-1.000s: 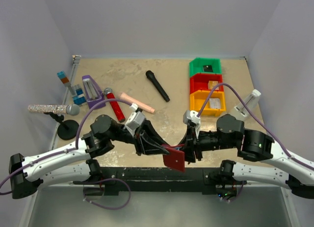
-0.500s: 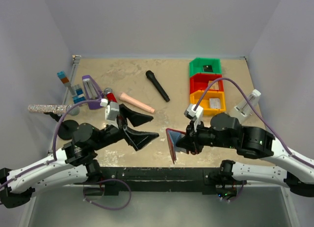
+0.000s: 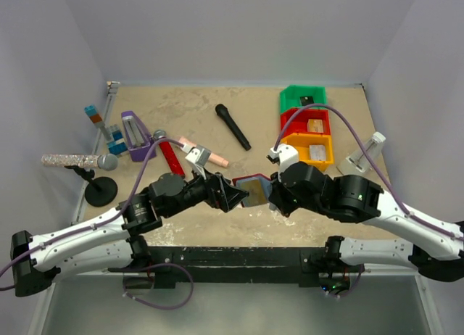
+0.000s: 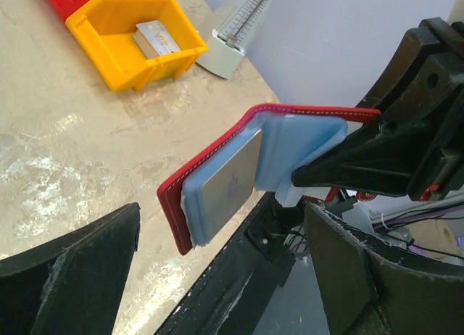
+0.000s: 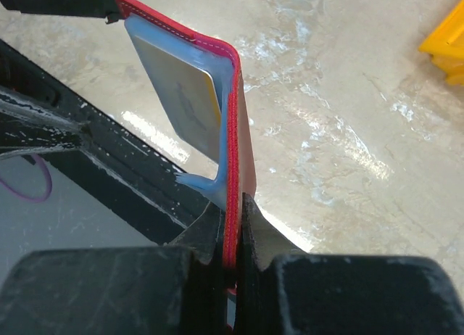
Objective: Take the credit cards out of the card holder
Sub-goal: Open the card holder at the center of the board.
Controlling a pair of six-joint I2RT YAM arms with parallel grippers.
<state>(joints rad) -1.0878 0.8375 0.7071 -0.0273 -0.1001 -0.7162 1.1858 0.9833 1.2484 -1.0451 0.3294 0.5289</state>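
Over table (image 3: pixel 203 106), right fingers (image 5: pixel 264 237) clamp open card holder (image 5: pixel 241 146), silver card (image 4: pixel 225 179) in sleeve (image 4: pixel 297 150); left fingers (image 4: pixel 72 277) apart.

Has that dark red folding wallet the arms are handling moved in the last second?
Yes. The dark red folding wallet, pinched by the right gripper, has gone from beside the black base rail farther back, toward the yellow plastic bin.
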